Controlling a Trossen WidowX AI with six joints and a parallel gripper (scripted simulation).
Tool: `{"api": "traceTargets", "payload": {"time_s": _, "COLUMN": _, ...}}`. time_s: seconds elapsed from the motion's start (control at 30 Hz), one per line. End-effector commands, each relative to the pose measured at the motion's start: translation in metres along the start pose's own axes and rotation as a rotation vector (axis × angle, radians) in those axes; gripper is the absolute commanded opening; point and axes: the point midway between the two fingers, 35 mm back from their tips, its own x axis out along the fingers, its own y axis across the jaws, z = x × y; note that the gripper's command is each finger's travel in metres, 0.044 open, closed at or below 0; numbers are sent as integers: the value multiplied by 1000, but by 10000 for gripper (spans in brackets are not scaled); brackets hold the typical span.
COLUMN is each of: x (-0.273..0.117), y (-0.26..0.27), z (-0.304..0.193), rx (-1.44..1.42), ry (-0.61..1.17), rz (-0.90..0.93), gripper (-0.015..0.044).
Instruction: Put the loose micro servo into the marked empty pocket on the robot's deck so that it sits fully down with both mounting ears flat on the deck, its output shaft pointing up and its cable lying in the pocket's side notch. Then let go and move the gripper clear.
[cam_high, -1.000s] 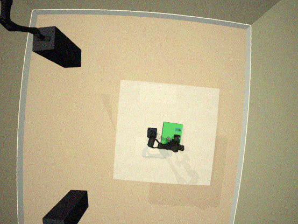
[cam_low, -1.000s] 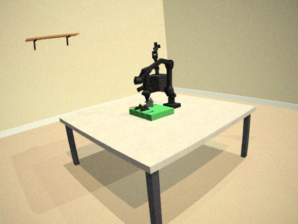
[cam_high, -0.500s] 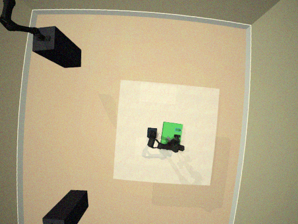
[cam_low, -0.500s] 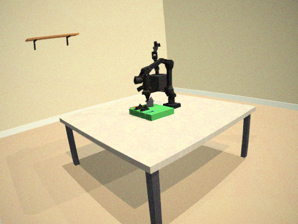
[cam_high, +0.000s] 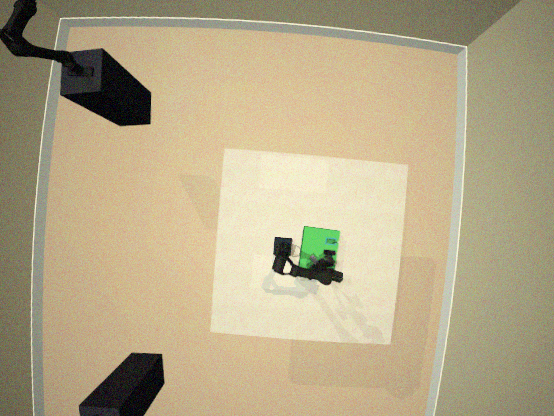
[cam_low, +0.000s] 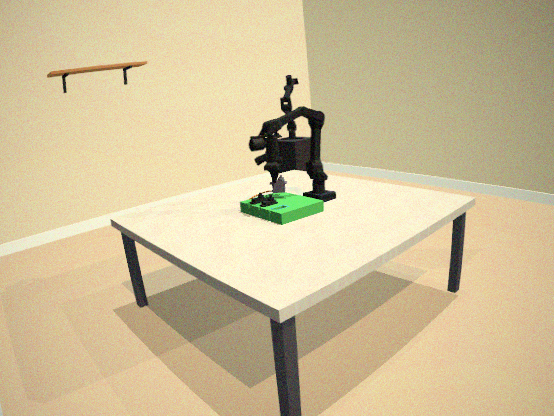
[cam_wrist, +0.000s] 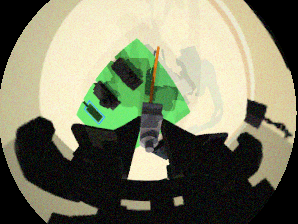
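Note:
The loose micro servo (cam_high: 313, 258) (cam_low: 279, 185) (cam_wrist: 151, 121) is grey and stands upright, shaft end up. My gripper (cam_wrist: 150, 120) is shut on it, one black finger on each side. Its orange cable (cam_wrist: 155, 72) runs away from the gripper over the deck. The green deck (cam_high: 312, 237) (cam_low: 302, 203) (cam_wrist: 120, 118) lies below; whether the servo touches it I cannot tell. The empty pocket (cam_high: 331, 241) (cam_low: 279, 207) (cam_wrist: 94, 113), outlined in blue, is near a deck edge, left of the servo in the wrist view. The servo's ears are unclear.
Two dark seated servos (cam_wrist: 106, 95) (cam_wrist: 127, 73) stand up from the deck in a row with the pocket. My arm's base (cam_high: 283, 245) (cam_low: 320, 194) is on the table (cam_high: 250, 200) (cam_low: 260, 260) beside the deck. Dark blocks (cam_high: 122, 95) (cam_high: 127, 382) are farther off.

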Motion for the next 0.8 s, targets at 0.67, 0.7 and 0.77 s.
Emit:
{"api": "traceTargets", "payload": {"time_s": 0.67, "x": -2, "y": 38, "z": -42, "rx": -1, "ry": 3, "rz": 7, "gripper": 0}}
{"api": "traceTargets", "payload": {"time_s": 0.7, "x": -2, "y": 41, "z": -45, "rx": -1, "ry": 4, "rz": 7, "gripper": 0}}
{"api": "traceTargets", "payload": {"time_s": 0.77, "x": -2, "y": 47, "z": -51, "rx": -1, "ry": 4, "rz": 8, "gripper": 0}}
